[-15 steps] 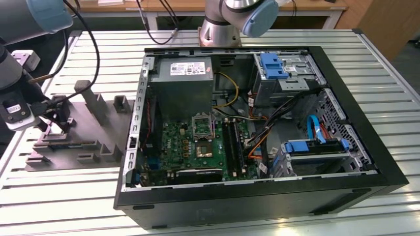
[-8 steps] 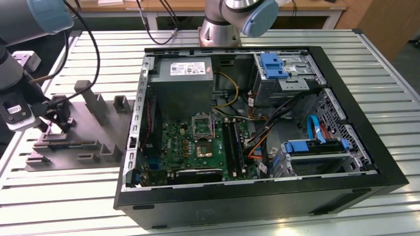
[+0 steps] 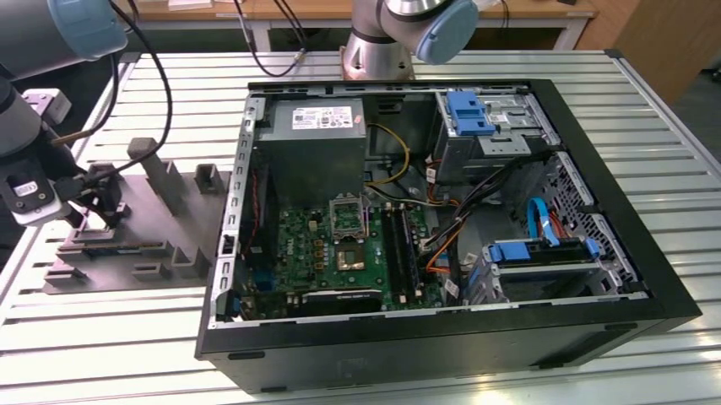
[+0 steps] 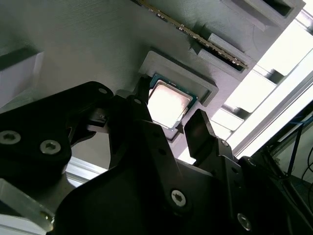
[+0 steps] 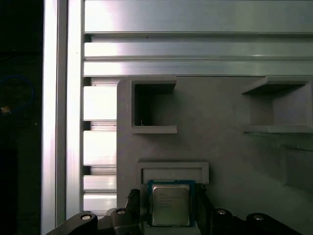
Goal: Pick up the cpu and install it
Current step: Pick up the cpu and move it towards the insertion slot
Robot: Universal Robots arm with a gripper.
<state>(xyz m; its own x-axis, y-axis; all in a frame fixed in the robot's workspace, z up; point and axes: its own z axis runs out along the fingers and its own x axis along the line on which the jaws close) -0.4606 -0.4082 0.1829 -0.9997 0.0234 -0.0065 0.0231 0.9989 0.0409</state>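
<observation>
Straddling the cpu [image 4: 168, 100], the gripper [image 4: 170, 110] has its fingers [image 4: 200, 129] spread to either side; I cannot tell whether they touch it. The cpu lies flat in a raised pocket of the tray [image 5: 230, 161], near an empty holder [image 5: 151, 105]. The exterior view adds the table [image 3: 113, 337] under the tray and the open case [image 3: 586, 321], just right of the tray in that view.

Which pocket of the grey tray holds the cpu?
The pocket nearest the tool, between its fingers: the cpu lies flat in it. Some other pockets look empty; one pair holds a memory stick.
</observation>
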